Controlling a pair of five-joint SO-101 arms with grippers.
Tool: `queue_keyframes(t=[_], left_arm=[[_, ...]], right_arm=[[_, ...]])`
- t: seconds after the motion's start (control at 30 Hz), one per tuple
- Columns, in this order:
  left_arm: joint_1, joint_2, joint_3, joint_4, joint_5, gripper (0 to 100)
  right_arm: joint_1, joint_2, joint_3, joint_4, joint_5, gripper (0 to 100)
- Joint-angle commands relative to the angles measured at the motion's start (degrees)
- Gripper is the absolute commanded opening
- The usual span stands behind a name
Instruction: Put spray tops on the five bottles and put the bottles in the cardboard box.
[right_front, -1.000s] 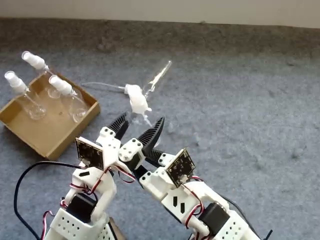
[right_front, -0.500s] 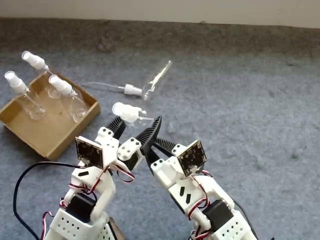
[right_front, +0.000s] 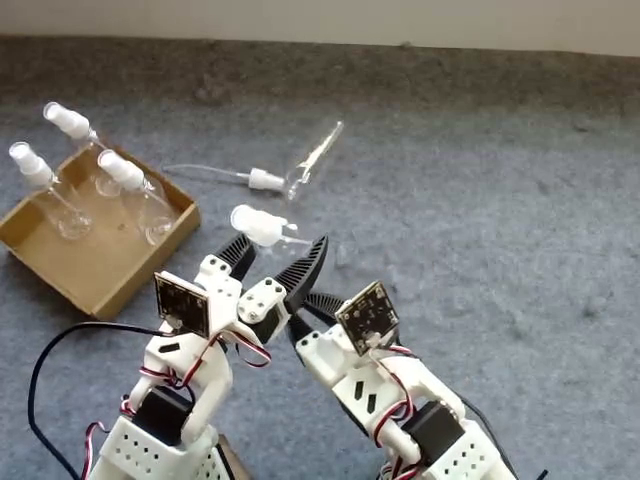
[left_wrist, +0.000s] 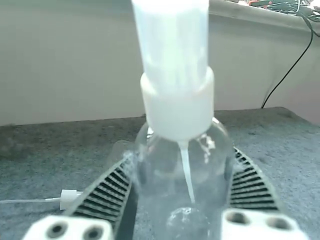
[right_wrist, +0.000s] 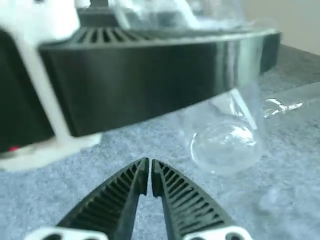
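**Left gripper (right_front: 282, 241) clamped on a capped bottle (left_wrist: 182, 200); right gripper (right_wrist: 150, 172) drawn closed beside it**

I am two arms at a grey table (right_front: 500, 200). Clock directions are as seen from above, with 12 pointing away from my arms.

My left gripper grips the clear bottle. Its ribbed black fingers (left_wrist: 107, 187) press the round glass body from both sides. A white spray top (left_wrist: 175, 75) sits on the bottle's neck, and its thin tube hangs down inside. From above, the spray top points between 9 and 10 o'clock from the gripper.

My right gripper sits just beside the left one, at its 5 o'clock, partly hidden behind it from above. Its fingers are closed to a thin slit, with nothing between them.

The cardboard box (right_front: 150, 265) sits at 9 o'clock from my grippers. Three capped bottles (right_front: 122, 170) stand leaning inside it.

At 12 o'clock, well apart from my grippers, a bare bottle (right_front: 315, 155) lies on its side on the table. A loose spray top (right_front: 265, 180) lies just beside its mouth. Its tube trails toward 9 o'clock.
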Motion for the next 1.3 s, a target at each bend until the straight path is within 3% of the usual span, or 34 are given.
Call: queue_keyframes(t=[0.0, 0.5, 0.73, 0.93, 1.1, 1.27], left_arm=[[-1.5, -1.0, 0.4, -0.1, 0.4, 8], [-12.1, -1.0, -4.3, 0.4, 0.4, 8], [-22.6, -0.8, -18.2, 18.6, 0.4, 9], [-24.3, -0.8, -21.9, 20.0, -9.9, 9], [-29.7, -0.7, -23.7, 21.5, -10.8, 9], [-29.9, 1.9, -34.3, 28.2, -10.9, 9]], right_arm=[[-0.8, -0.7, 6.2, 0.7, 0.2, 1.5], [10.1, -0.7, 6.3, 0.7, 0.2, 1.5], [11.6, -0.7, 6.3, 0.7, 0.2, 1.5], [11.9, -0.7, 6.3, 2.5, 0.2, 1.5], [11.9, -0.7, 6.3, 2.6, 0.2, 1.5], [11.9, -0.7, 6.3, 2.6, 0.2, 1.5]])
